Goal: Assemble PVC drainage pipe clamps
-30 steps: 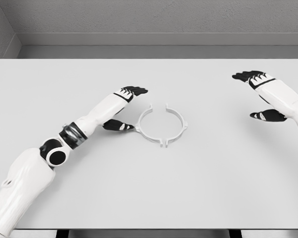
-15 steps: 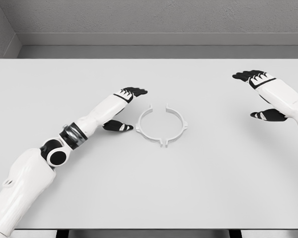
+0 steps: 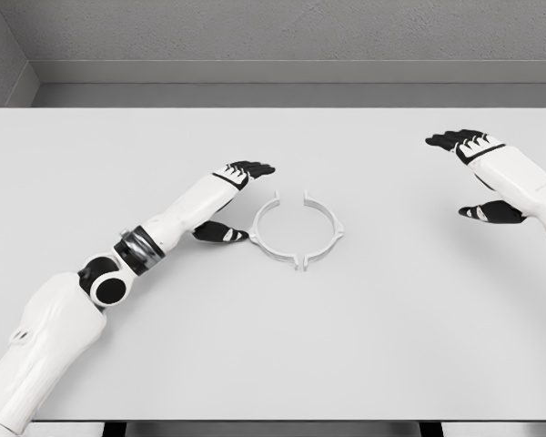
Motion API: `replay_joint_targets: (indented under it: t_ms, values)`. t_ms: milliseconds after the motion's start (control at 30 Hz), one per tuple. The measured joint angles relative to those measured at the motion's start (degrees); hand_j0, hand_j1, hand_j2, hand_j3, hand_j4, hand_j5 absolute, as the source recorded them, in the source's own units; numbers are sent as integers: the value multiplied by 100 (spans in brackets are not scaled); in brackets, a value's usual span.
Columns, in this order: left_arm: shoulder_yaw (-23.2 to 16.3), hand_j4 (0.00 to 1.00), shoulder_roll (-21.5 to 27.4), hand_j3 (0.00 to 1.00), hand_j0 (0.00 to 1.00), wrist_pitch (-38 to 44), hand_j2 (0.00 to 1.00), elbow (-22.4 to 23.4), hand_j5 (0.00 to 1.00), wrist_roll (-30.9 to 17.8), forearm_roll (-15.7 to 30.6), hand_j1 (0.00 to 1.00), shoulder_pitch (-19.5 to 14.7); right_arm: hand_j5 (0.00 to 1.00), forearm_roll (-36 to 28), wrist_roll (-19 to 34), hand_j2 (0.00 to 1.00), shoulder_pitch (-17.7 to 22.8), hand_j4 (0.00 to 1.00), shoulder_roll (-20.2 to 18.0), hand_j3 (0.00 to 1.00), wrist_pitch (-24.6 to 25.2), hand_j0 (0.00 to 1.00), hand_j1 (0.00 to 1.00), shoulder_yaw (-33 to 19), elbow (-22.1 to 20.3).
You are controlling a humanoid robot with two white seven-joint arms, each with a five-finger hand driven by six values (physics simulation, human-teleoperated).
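Observation:
A white ring-shaped pipe clamp (image 3: 297,228) lies flat on the white table (image 3: 273,346), near its middle, with a gap at the far side and small tabs around its rim. My left hand (image 3: 232,200) hovers just left of the clamp, fingers spread and holding nothing; its thumb (image 3: 220,233) reaches close to the ring's left edge. My right hand (image 3: 478,173) is far off at the right side of the table, open and empty, well apart from the clamp.
A grey wall runs along the far edge of the table. No other objects show on the tabletop.
The left arm has shifted slightly to the right, bringing the hand a little closer to the clamp. The right hand and the clamp have stayed put.

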Motion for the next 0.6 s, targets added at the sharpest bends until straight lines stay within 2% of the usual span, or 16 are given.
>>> replay_joint_targets:
  t_ms: [600]
  values:
    - [-9, 100, -181, 100, 100, 0, 100, -3, 100, -1, -43, 100, 26, 100, 0, 0, 100, 9, 100, -1, 100, 0, 100, 100, -3, 1]
